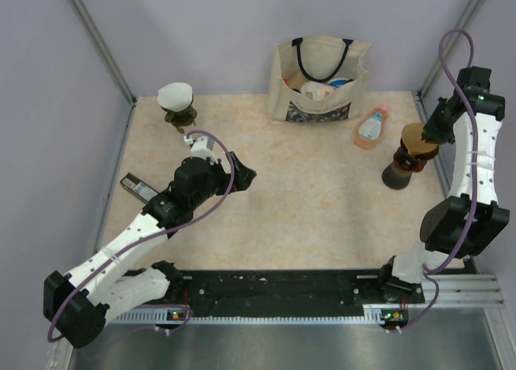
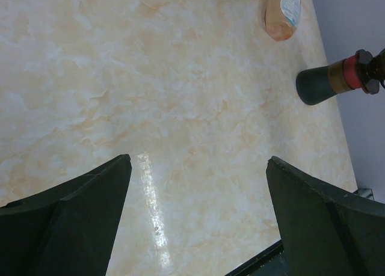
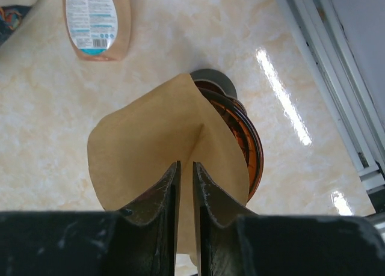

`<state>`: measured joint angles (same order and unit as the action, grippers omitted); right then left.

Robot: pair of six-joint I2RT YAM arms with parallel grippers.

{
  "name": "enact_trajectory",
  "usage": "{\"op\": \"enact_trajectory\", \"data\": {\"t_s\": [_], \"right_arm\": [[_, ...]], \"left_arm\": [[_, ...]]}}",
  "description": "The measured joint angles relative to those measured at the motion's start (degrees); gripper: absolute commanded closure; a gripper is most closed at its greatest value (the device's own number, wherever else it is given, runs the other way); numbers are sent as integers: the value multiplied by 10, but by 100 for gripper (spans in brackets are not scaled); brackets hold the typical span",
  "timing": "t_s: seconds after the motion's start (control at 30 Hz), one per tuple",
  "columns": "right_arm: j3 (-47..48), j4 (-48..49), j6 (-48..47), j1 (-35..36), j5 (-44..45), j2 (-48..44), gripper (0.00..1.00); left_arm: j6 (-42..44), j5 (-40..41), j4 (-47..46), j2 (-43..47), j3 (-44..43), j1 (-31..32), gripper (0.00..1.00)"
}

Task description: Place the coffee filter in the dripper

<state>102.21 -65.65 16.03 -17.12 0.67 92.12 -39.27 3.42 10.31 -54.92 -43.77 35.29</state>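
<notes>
Pinching the coffee filter at its folded seam, the right gripper has its jaws pressed nearly together on the paper, with only the sheet's thickness between them. The filter is brown paper: I judge it very light, limp and easy to crease or tear, so a grip at the stiffer seam or rim is the sensible hold, and a gentle one. It hangs part-opened as a cone directly over the amber dripper, which stands on its dark base at the far right of the table, close to the right wall. Whether the filter's tip already sits inside the dripper's rim I cannot tell. The right arm rises tall along the right edge, bends over at the top and points its wrist down at the dripper. The left arm stretches low from the near left corner toward the middle of the table, and the left gripper is spread wide and holds nothing. A peach bottle lies just left of the dripper.
</notes>
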Motion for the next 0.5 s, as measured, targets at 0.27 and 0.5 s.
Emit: {"op": "enact_trajectory", "data": {"t_s": [0.27, 0.5], "right_arm": [[-43, 11, 0, 0, -2, 12, 86], [-92, 32, 0, 0, -2, 14, 87]], "left_arm": [[3, 0, 0, 0, 0, -1, 1], [4, 0, 0, 0, 0, -2, 1]]}}
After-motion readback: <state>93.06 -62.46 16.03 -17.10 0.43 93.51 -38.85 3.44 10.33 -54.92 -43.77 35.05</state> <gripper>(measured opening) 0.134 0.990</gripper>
